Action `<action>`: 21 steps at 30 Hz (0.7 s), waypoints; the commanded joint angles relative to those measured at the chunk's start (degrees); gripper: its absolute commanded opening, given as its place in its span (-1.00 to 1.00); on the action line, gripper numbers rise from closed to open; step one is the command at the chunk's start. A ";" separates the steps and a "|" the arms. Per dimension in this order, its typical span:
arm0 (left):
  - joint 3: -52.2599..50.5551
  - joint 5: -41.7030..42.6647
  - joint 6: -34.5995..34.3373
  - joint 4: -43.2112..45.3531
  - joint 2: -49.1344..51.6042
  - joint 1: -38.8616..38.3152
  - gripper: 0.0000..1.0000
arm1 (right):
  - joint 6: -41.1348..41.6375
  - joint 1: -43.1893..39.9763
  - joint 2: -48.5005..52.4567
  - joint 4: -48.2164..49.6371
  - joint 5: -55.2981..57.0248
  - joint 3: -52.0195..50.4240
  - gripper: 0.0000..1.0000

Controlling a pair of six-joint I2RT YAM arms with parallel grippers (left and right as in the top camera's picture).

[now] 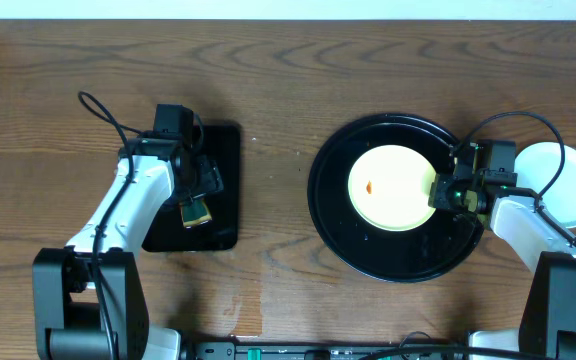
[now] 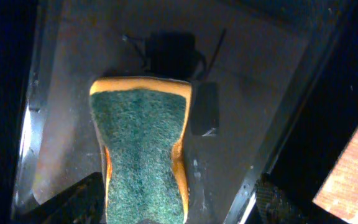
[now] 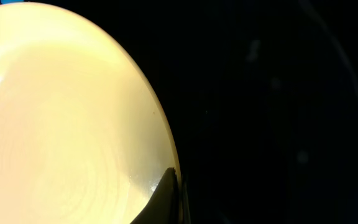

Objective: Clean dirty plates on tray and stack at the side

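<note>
A pale yellow plate (image 1: 393, 187) with a small orange smear (image 1: 369, 186) lies in the round black tray (image 1: 333, 215). My right gripper (image 1: 446, 190) is shut on the plate's right rim. In the right wrist view one finger (image 3: 173, 199) lies on the rim of the yellow plate (image 3: 61, 118). A white plate (image 1: 563, 185) rests on the table right of the tray, partly under my right arm. My left gripper (image 1: 203, 185) is open over a green and yellow sponge (image 1: 196, 212), and in the left wrist view its fingers (image 2: 179, 190) stand either side of the sponge (image 2: 143, 149).
The sponge lies in a smaller rectangular black tray (image 1: 223, 150) on the left of the wooden table. Bare table lies between the two trays (image 1: 273, 190). Cables arch over both arms.
</note>
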 commanded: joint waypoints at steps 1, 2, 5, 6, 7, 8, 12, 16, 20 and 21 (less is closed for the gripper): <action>-0.83 -3.80 -6.25 -0.31 1.75 0.13 -0.09 | 2.32 0.35 0.63 0.20 -0.68 -0.46 -0.98; -1.01 -4.94 -7.15 -0.28 1.97 0.13 -0.22 | 2.40 0.35 0.63 0.22 -0.68 -0.46 -0.98; -1.81 -9.66 -9.33 -0.20 3.23 0.17 -0.39 | 2.40 0.35 0.63 0.22 -0.68 -0.46 -0.98; -2.29 -10.67 -9.49 0.37 3.91 0.17 -0.39 | 2.40 0.35 0.63 0.20 -0.68 -0.46 -0.98; -2.71 -10.93 -9.49 0.83 4.63 0.17 -0.39 | 2.40 0.35 0.63 0.17 -0.68 -0.46 -0.98; -3.10 -10.93 -9.49 1.40 5.55 0.17 -0.43 | 2.40 0.35 0.63 0.17 -0.68 -0.46 -0.98; -4.11 -10.91 -8.63 3.65 9.18 0.17 -0.82 | 2.43 0.37 0.63 0.20 -0.70 -0.46 -0.98; -4.11 -7.43 -5.73 5.88 12.00 0.17 -0.85 | 2.43 0.37 0.63 0.17 -0.68 -0.46 -0.98; -2.84 1.62 1.31 6.01 11.06 0.17 -0.85 | 2.69 0.35 0.63 -0.04 -0.68 -0.46 -0.98; -2.21 3.26 2.05 5.40 10.32 0.17 -0.85 | 2.86 0.35 0.63 -0.04 -0.68 -0.46 -0.97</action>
